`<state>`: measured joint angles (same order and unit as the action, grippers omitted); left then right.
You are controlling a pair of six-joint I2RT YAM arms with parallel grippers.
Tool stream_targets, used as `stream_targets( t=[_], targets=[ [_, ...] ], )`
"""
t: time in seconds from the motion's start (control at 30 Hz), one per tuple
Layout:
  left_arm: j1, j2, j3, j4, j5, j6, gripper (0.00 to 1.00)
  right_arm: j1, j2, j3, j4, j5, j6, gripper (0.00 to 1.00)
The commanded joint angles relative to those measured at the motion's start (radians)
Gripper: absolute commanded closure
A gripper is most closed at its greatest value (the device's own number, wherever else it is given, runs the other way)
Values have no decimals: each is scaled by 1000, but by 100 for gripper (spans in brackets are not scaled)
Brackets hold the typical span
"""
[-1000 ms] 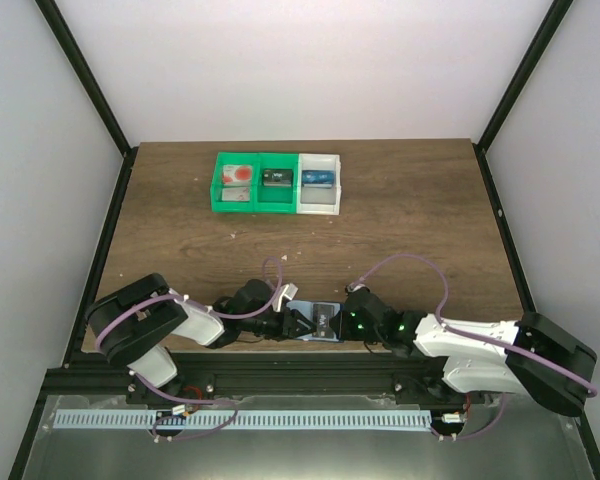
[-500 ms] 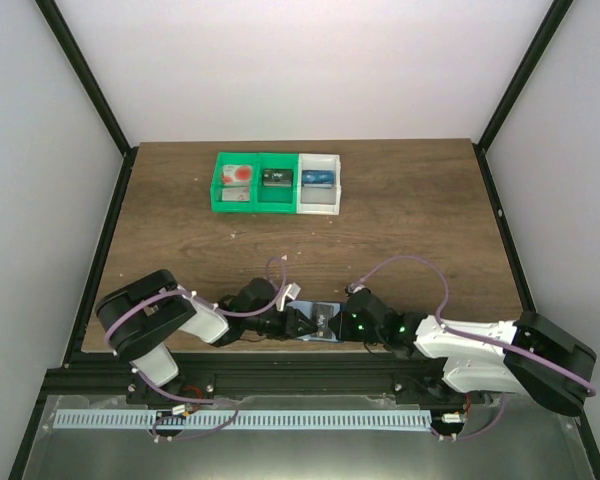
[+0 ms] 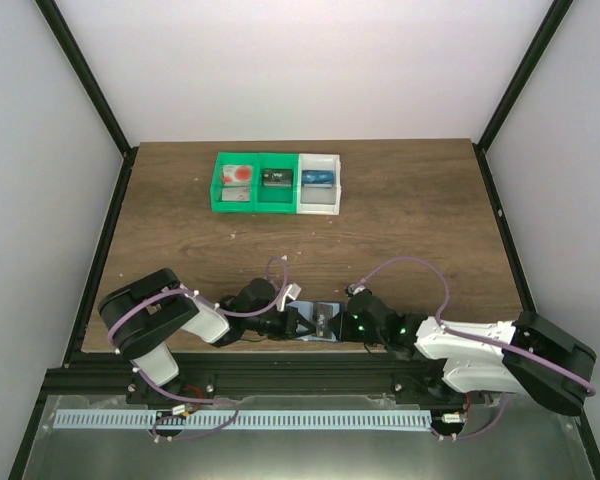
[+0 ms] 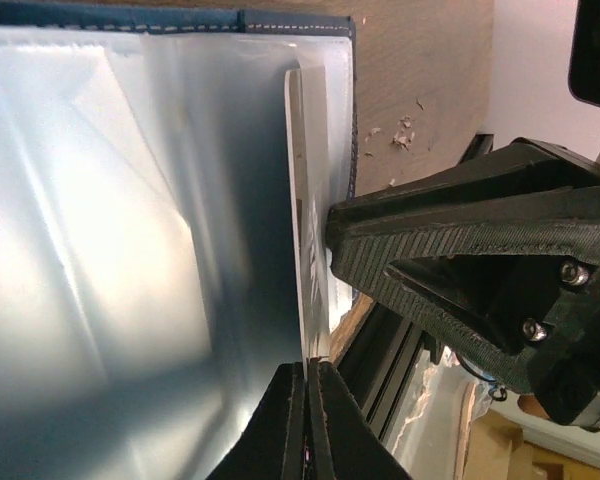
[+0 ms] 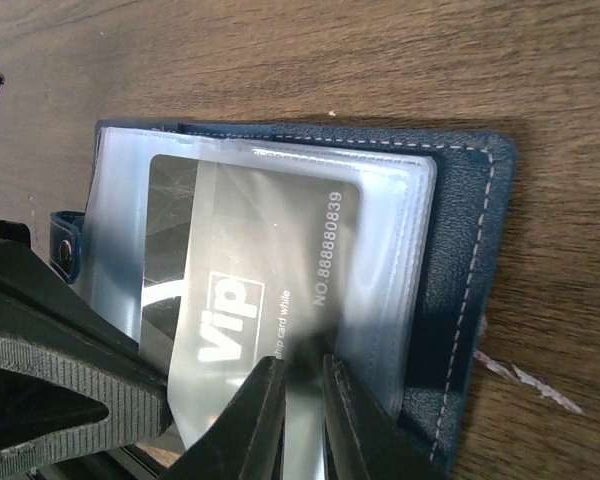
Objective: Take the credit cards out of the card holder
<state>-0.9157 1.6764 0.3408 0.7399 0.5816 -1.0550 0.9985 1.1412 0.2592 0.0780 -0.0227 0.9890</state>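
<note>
The dark blue card holder [image 3: 320, 322] lies open at the table's near edge between both grippers. In the right wrist view its blue cover [image 5: 470, 250] carries clear sleeves [image 5: 390, 250]. A silver credit card marked VIP [image 5: 260, 270] sticks partly out of them toward the lower left. My right gripper [image 5: 302, 410] is slightly open, its fingertips resting on the holder over the card. My left gripper [image 4: 310, 400] is shut on a thin pale edge, apparently the card [image 4: 308, 250]. Pale cards with red marks [image 3: 238, 177] lie in the green bin.
A green bin [image 3: 220, 190] and a white bin [image 3: 320, 203] stand at the back; they hold a black item [image 3: 278, 178] and a blue item [image 3: 319, 179]. The black metal rail [image 3: 300, 362] runs just below the holder. The right gripper's body [image 4: 470, 270] sits close beside my left fingers.
The left arm has shifted slightly right, toward the holder. The holder and the right arm have barely moved.
</note>
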Motion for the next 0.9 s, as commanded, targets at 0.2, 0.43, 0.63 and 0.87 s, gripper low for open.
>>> stream_targets(
  t=[0.2,0.43,0.63,0.87],
  targets=[
    [3,-15,-37,62,7,-11,100,7,19,-35,-38,7,16,86],
    [9,-40,-80,68,-8,-25,100,7,13,-50,-27,1,25,86],
    [29,-93,-109,31,-19,-13,100,8,15,-46,-33,-1,26,86],
    [72,-227,-151,-70,-49,17,100,8,6,-45,-27,-12,14,86]
  ],
)
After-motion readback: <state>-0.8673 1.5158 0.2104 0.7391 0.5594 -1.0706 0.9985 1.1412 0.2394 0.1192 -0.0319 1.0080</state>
